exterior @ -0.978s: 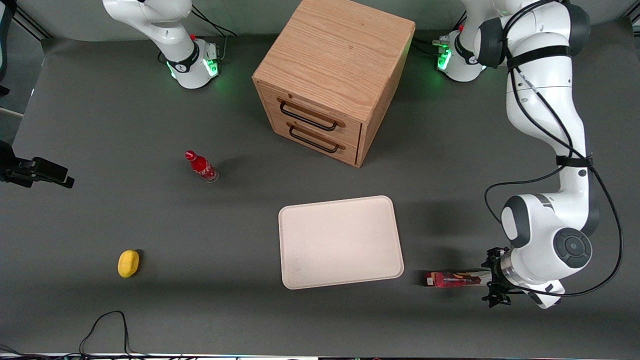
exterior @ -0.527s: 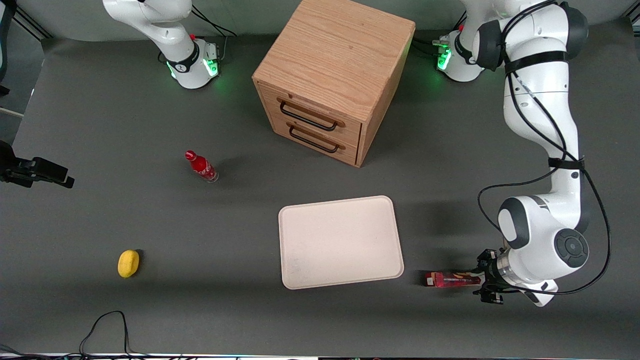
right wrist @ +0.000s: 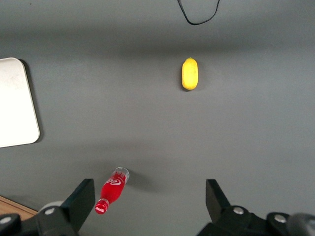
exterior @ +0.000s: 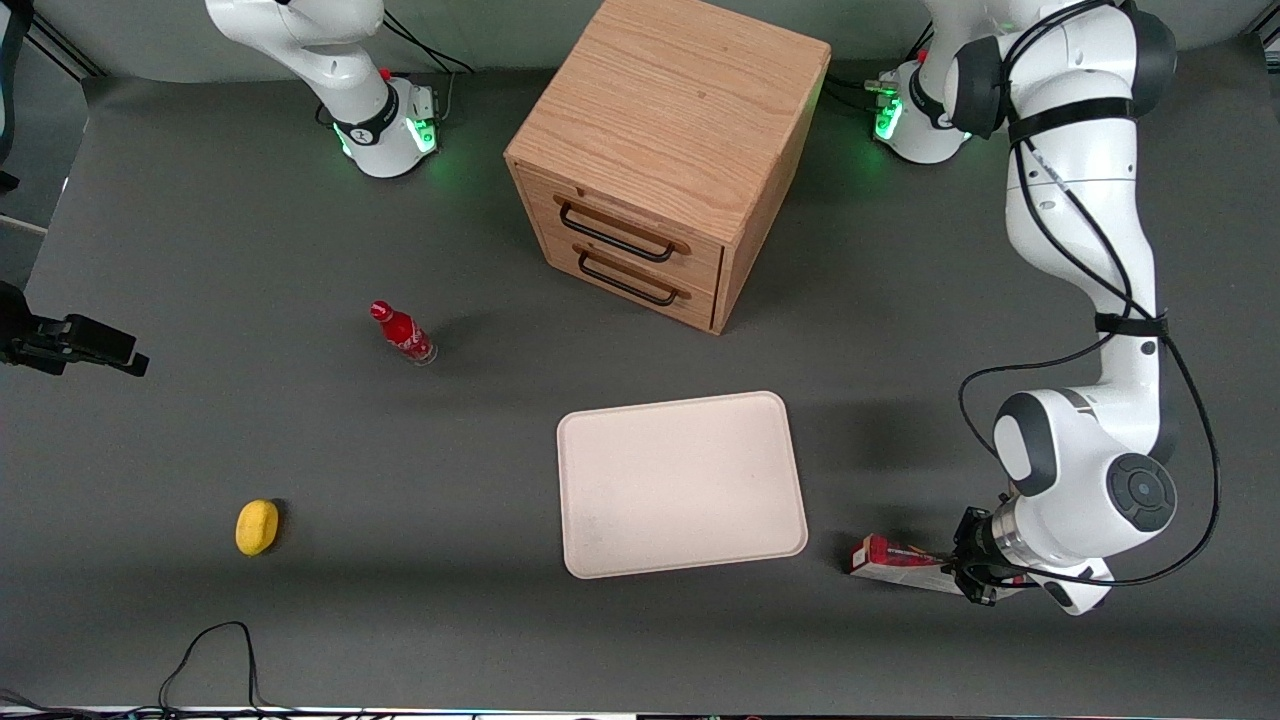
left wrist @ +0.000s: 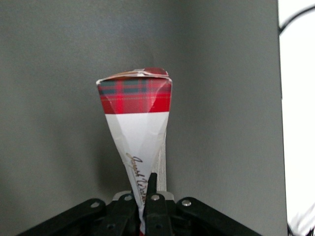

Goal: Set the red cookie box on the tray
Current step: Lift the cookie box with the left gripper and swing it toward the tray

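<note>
left gripper [exterior: 968,572] low, fingers [left wrist: 150,189] clamped

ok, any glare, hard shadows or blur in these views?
Front view: soft shadows beside the cabinet and tray; green LED glow at both arm bases; the gripper holds the red cookie box in its own shadow. Left wrist view: box sharp but foreshortened, right edge overexposed. Right wrist view: even, no glare.
</note>
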